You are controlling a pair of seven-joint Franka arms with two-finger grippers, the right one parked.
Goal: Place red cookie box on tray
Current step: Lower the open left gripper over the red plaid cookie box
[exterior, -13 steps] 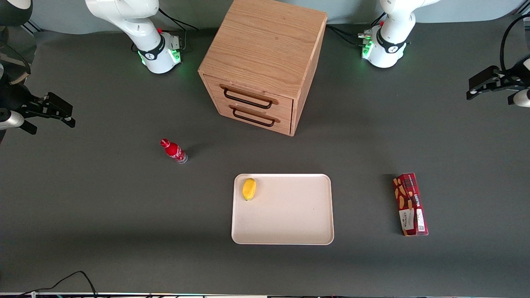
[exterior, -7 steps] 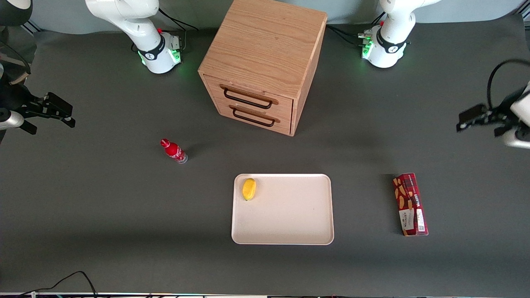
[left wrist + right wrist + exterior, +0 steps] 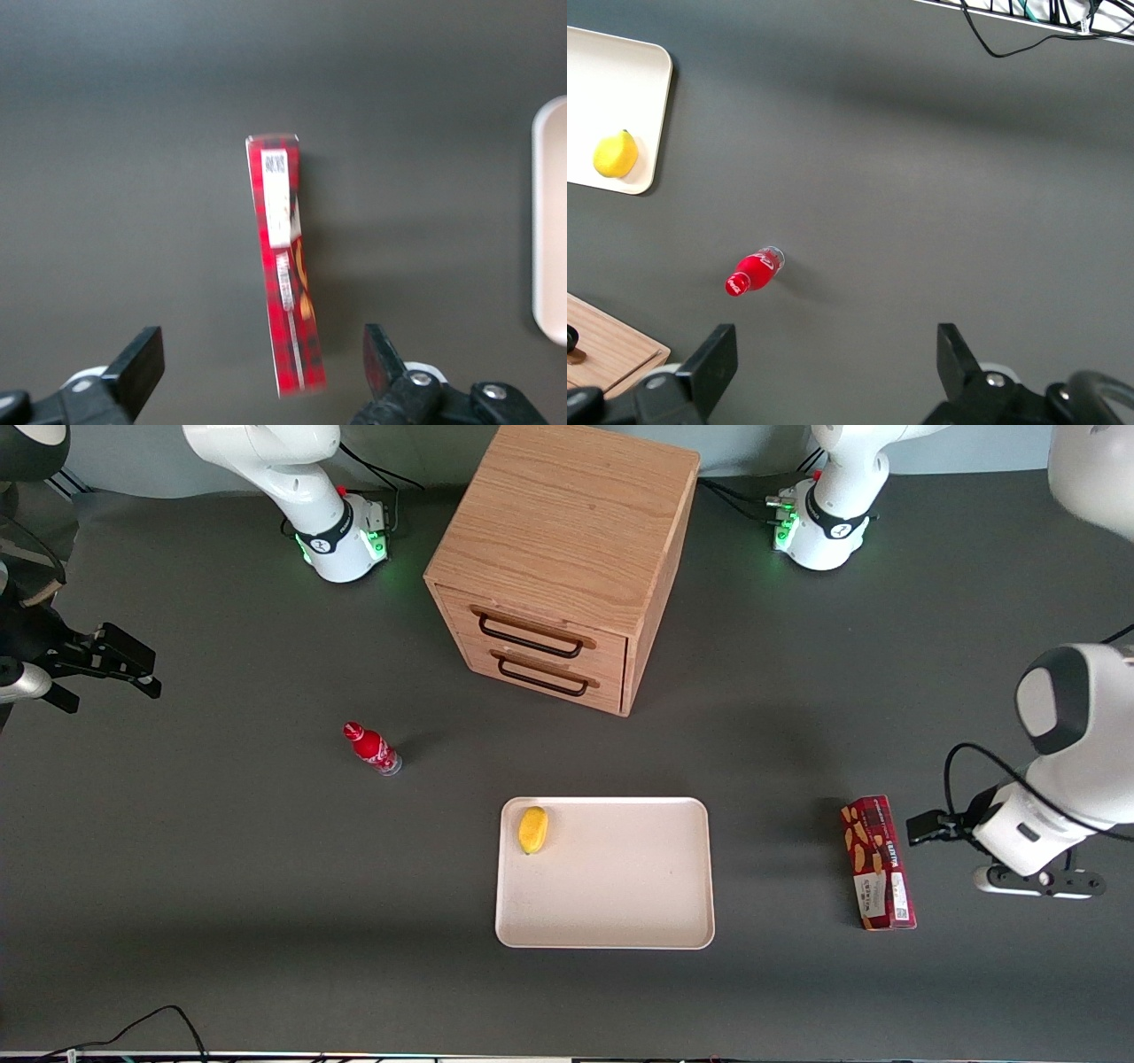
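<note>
Red cookie box [image 3: 878, 863] seen lying flat on grey table [image 3: 221, 886], lower right of front frame, well apart from tray [image 3: 620, 903], which sits at lower centre. Lemon [image 3: 532, 829] seen on tray, in corner nearer red bottle [image 3: 371, 747]. Gripper [image 3: 264, 363] held above box (no contact), fingers [image 3: 140, 359] spread wide, nothing grasped; box end seen between them in wrist view [image 3: 285, 266]. Wooden drawer cabinet [image 3: 561, 558] seen at upper centre.
</note>
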